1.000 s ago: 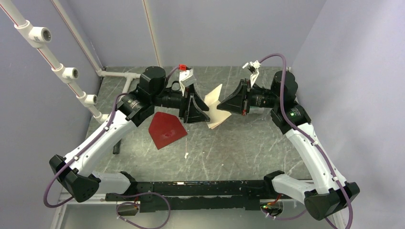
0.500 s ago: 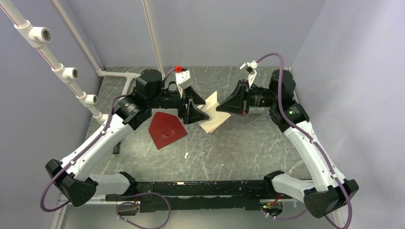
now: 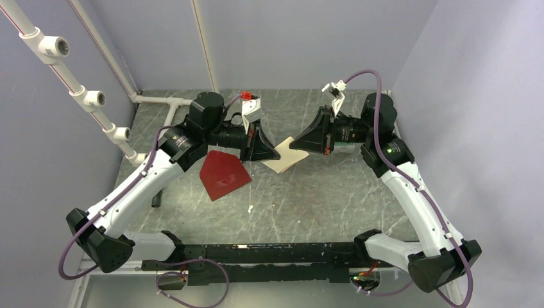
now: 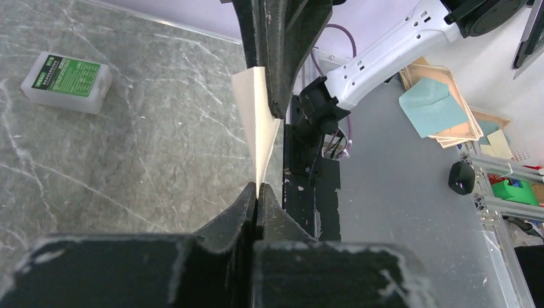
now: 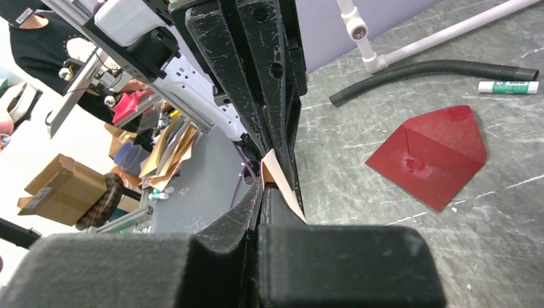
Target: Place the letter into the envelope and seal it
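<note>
The pale tan letter (image 3: 283, 162) hangs above the table between both arms, each gripper pinching one edge. My left gripper (image 3: 276, 156) is shut on its left edge; in the left wrist view the sheet (image 4: 259, 122) rises edge-on out of the closed fingertips (image 4: 258, 190). My right gripper (image 3: 293, 146) is shut on the opposite edge, and the right wrist view shows the letter (image 5: 283, 188) clamped at its tips (image 5: 262, 184). The dark red envelope (image 3: 223, 174) lies flat on the table left of the letter, its pointed flap open (image 5: 433, 156), with nothing touching it.
A small white-and-green box (image 4: 65, 81) sits on the table on the right arm's side. A black corrugated hose (image 5: 423, 69) and a white glue stick (image 5: 507, 87) lie beyond the envelope. White pipes (image 3: 160, 100) run along the back left wall.
My left gripper was open beside the letter and has now closed on its edge. The letter has dropped from steeply tilted to lying flatter and lower. The envelope has not moved.
</note>
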Robot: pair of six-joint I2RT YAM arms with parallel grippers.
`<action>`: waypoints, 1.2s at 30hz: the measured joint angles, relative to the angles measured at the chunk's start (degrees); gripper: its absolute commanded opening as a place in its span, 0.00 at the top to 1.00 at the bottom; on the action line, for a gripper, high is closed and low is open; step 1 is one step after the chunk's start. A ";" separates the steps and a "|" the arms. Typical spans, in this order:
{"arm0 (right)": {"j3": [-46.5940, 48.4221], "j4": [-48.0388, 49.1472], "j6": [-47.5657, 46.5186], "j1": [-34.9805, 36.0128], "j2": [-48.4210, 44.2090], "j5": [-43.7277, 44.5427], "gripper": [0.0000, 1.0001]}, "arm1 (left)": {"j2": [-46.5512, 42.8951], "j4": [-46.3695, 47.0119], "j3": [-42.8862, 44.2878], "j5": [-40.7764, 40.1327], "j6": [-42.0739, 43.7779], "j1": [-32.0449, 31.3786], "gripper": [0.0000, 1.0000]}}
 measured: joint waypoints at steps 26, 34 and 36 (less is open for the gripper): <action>-16.55 23.74 23.10 1.25 -8.37 31.95 0.12 | -3.89 20.17 -2.49 -23.93 -29.29 -0.11 0.98; -15.91 38.97 31.69 1.88 -4.55 26.99 0.60 | -2.91 23.91 -2.49 -21.11 -35.12 -0.11 0.97; -15.39 40.94 32.94 2.03 -3.72 26.23 0.79 | -2.89 24.30 -2.49 -20.63 -35.63 -0.11 0.96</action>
